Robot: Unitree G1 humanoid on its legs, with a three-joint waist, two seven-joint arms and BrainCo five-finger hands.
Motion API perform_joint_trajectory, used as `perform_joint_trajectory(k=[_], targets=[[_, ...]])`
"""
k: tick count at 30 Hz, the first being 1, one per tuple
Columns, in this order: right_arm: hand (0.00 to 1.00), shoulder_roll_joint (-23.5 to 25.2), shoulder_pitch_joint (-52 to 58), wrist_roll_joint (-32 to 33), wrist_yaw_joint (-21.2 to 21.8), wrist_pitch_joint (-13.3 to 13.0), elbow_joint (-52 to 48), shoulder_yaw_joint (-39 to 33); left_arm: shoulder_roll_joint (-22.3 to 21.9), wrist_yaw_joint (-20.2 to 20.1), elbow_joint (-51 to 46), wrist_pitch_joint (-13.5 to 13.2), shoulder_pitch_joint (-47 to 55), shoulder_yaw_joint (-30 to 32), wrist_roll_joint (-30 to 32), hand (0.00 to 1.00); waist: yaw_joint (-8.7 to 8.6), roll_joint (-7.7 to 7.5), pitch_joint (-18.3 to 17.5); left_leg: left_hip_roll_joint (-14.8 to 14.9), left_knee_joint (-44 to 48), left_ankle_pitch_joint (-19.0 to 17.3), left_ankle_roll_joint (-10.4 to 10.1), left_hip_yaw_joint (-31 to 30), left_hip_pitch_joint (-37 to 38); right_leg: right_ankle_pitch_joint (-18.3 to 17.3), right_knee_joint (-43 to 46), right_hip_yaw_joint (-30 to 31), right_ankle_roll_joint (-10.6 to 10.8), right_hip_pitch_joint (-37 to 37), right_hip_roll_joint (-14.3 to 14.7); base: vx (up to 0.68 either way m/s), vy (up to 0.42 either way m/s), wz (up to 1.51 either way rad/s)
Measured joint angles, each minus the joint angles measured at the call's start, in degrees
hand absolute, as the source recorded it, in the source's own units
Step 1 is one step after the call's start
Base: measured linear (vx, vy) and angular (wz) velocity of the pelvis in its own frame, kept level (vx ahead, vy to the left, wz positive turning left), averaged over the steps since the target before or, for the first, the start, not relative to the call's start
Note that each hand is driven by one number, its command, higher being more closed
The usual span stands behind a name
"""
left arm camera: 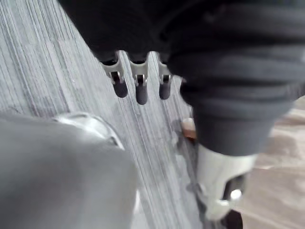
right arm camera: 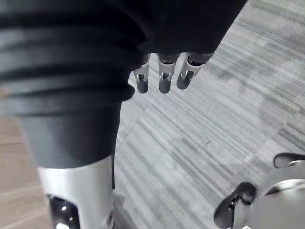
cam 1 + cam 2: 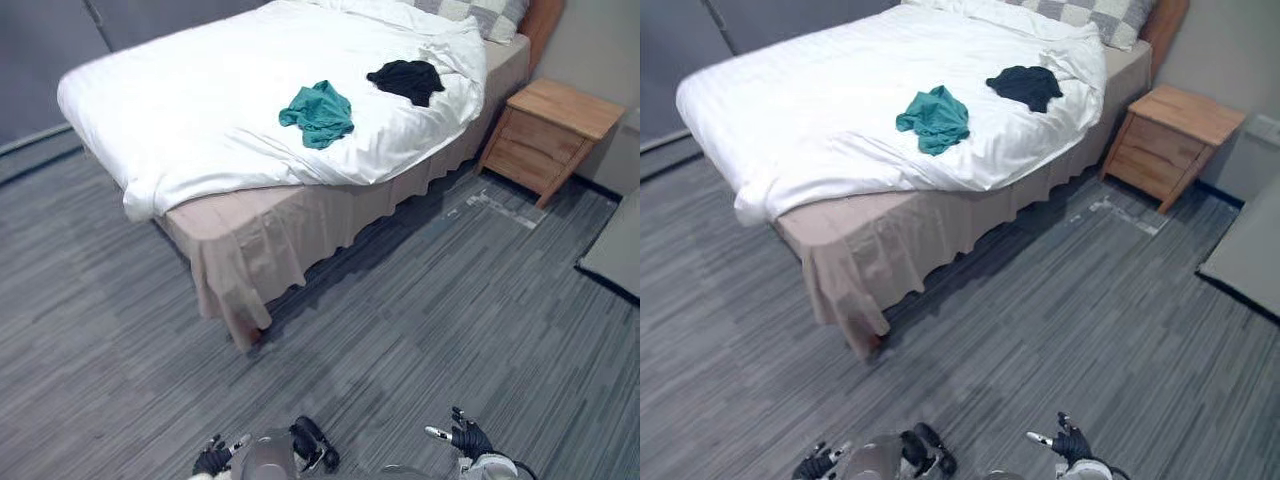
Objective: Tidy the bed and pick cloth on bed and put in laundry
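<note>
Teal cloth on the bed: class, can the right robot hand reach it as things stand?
Probably not. The right robot hand hangs low over the floor, well short of the bed, and the teal cloth lies in from its edge. Nothing blocks the way.

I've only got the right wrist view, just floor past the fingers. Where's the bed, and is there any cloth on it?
Observer: The bed stands ahead of the robot across the floor. A teal cloth lies crumpled on its white duvet, near the side edge.
Operator: Only that one?
Observer: No, a black cloth lies farther up, towards the pillows.
Operator: Is the left hand holding anything?
Observer: No, the left hand hangs low over the floor, fingers relaxed and empty.
</note>
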Motion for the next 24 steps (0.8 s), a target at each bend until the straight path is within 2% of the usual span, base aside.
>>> perform_joint_trajectory(k=[1, 2, 3, 4, 5, 6, 7, 8, 9, 11, 12, 14, 15, 17, 22, 24], targets=[[0.00, -0.04, -0.04, 0.37, -0.40, -0.69, -0.38, 0.08, 0.46, 0.24, -0.44, -0.81, -0.29, 1.86, -0.04, 0.00, 0.08, 1.14, -0.31, 2.30, -1.32, 0.36, -2.38, -3.39, 0.13, 1.91, -11.33, 4.14, -0.33, -2.02, 2.14, 0.36, -0.314, 1.13], [0.00, 0.31, -0.07, 0.59, -0.66, -1.06, -0.67, 0.49, 1.82, 0.32, -1.11, -1.55, -0.37, 2.87, -0.06, 0.00, 0.25, 0.95, -0.43, 3.39, -1.70, 0.77, -4.11, -5.83, -0.23, 6.14, -19.63, 8.94, 0.06, -3.33, 3.15, 0.36, -0.321, 1.39], [0.00, 1.04, 0.37, 1.48, -0.84, -1.16, -1.41, 0.72, 2.30, 0.21, -2.04, -1.62, -0.25, 3.60, -0.12, 0.00, 0.39, -0.06, -0.43, 3.61, -0.78, -0.06, -6.15, -7.69, -0.66, 11.80, -24.10, 12.25, -0.19, -4.12, 2.55, 0.39, -0.470, 1.21], [0.00, 2.84, 1.29, 2.65, -1.40, -0.51, -2.87, 1.38, 3.52, -0.25, -3.13, -1.47, 0.06, 5.17, -0.11, 0.00, 0.89, -2.97, -0.07, 3.91, 2.52, -2.47, -8.68, -10.10, -1.15, 20.22, -22.57, 13.40, -0.30, -5.65, 0.21, 0.25, -0.340, 0.93], [0.00, 3.70, 1.82, 2.73, -1.82, 0.03, -3.40, 1.63, 4.14, -0.58, -3.16, -1.35, 0.32, 5.78, -0.13, 0.00, 1.38, -4.38, -0.21, 3.57, 4.34, -3.67, -9.59, -10.65, -1.13, 21.93, -20.79, 13.71, -0.01, -6.08, -0.81, 0.38, -0.592, 0.63], [0.00, 3.59, 1.75, 2.80, -2.23, 2.47, -4.84, 1.67, 2.92, -0.52, -3.21, -1.13, 0.64, 6.84, -0.73, 0.00, 2.38, -2.82, -0.26, 6.72, 9.23, -6.62, -11.91, -12.10, -1.75, 15.14, -16.98, 12.48, -0.50, -5.63, 0.67, 0.25, -0.400, 0.31], [0.00, 3.06, 1.68, 3.00, -2.25, 3.44, -5.19, 1.88, 1.63, -0.55, -3.30, -1.14, 1.23, 7.07, -1.22, 0.00, 2.55, -1.75, -0.89, 8.38, 10.45, -6.91, -12.42, -12.40, -2.38, 14.23, -17.35, 11.37, -1.16, -5.10, 1.73, 0.41, -0.580, 0.52], [0.00, 2.20, 1.52, 3.57, -2.15, 4.83, -6.18, 2.36, -1.54, -0.60, -3.95, -1.26, 1.36, 7.11, -1.39, 0.00, 2.33, 0.47, -1.09, 10.53, 13.14, -5.84, -11.04, -12.17, -3.46, 11.87, -17.62, 9.02, -2.39, -4.01, 2.84, 0.26, -0.330, 0.72], [0.00, 2.14, 1.62, 4.36, -2.02, 5.11, -6.44, 2.10, -3.12, -0.61, -4.20, -1.37, 0.74, 7.06, -1.34, 0.00, 1.49, 1.31, -0.39, 12.08, 16.19, -4.54, -8.98, -11.37, -4.50, 11.80, -18.65, 7.68, -2.59, -2.00, 3.28, 0.29, -0.361, 0.79], [0.00, 1.99, 1.82, 4.37, -1.80, 5.56, -6.39, 1.50, -4.15, -0.54, -4.38, -1.75, 0.99, 6.33, -1.23, 0.00, 1.97, 2.29, -0.18, 14.14, 18.87, -3.50, -7.52, -9.22, -5.02, 12.15, -20.88, 6.04, -3.45, 1.28, 3.87, 0.18, -0.202, 0.34], [0.00, 1.61, 1.67, 4.37, -1.51, 5.61, -6.40, 1.49, -4.14, -0.38, -5.00, -2.30, 1.01, 5.71, -1.24, 0.00, 2.32, 2.65, -0.41, 14.11, 16.97, -3.45, -7.90, -7.20, -4.03, 12.52, -22.76, 5.40, -4.34, 3.29, 3.97, 0.18, -0.138, 0.10], [0.00, 0.90, 0.76, 4.54, -0.59, 5.33, -6.77, 1.47, -3.73, 0.60, -9.13, -4.04, 0.56, 4.71, -1.20, 0.00, 2.35, 3.25, -0.80, 11.26, 7.75, -1.31, -9.03, -4.85, -2.48, 12.81, -24.39, 5.02, -4.74, 4.26, 4.00, 0.20, -0.118, 0.07], [0.00, 0.52, 0.50, 4.78, -0.35, 5.39, -6.73, 1.47, -3.03, 0.73, -10.89, -4.57, 0.11, 4.29, -1.18, 0.00, 2.40, 3.62, -1.09, 10.49, 5.09, -0.37, -10.23, -4.87, -1.41, 12.80, -24.50, 5.07, -4.73, 4.28, 3.92, 0.15, -0.053, 0.11], [0.00, 1.11, 0.40, 6.53, 0.30, 5.61, -6.73, 1.66, 0.22, 2.20, -17.54, -6.84, -1.56, 1.75, 0.04, 0.00, 2.46, 2.96, -1.11, 8.26, -1.07, 2.11, -12.38, -5.03, 0.96, 12.89, -25.52, 5.00, -4.69, 4.25, 3.52, 0.10, -0.017, 0.10], [0.00, 0.99, 1.66, 6.81, 0.04, 5.97, -6.56, 3.33, 8.48, 6.74, -35.22, -7.92, -6.35, -5.50, 2.92, 0.00, 2.22, 1.75, -2.22, 5.53, -7.56, 5.55, -12.01, -3.42, 3.29, 13.84, -27.41, 5.49, -4.22, 4.38, 2.44, 0.03, 0.024, -0.03], [0.00, 1.53, 2.78, 7.84, -0.13, 6.00, -6.54, 3.46, 11.26, 7.37, -42.72, -8.22, -10.22, -7.66, 3.65, 0.00, 2.10, 1.48, -2.39, 5.56, -4.58, 5.51, -11.92, -4.41, 0.99, 14.29, -28.42, 5.10, -3.95, 4.53, 2.14, -0.04, 0.012, 0.20]])
